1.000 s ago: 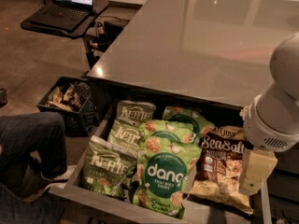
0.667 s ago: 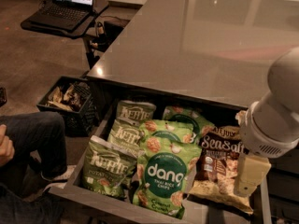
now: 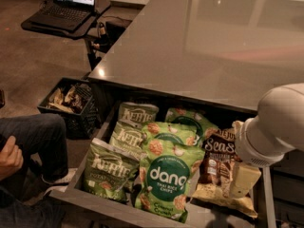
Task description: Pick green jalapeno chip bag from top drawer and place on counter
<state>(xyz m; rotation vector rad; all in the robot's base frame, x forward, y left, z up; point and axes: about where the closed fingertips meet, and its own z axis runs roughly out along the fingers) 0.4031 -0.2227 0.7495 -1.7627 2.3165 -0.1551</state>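
The top drawer is pulled out under the counter and holds several chip bags. Three green Kettle jalapeno bags lie on its left side: one at the back, one in the middle and one at the front. Green Dang bags lie in the middle and a brown Sea Salt bag on the right. My gripper hangs from the white arm over the drawer's right side, above the brown bag, apart from the Kettle bags.
A black slatted crate with items stands on the floor left of the drawer. A small black table with a laptop is at the back left. A seated person's legs and hand are at the left edge.
My arm has come lower and a little to the left over the drawer's right side. The person's hand has come into view at the left. The bags have not moved.
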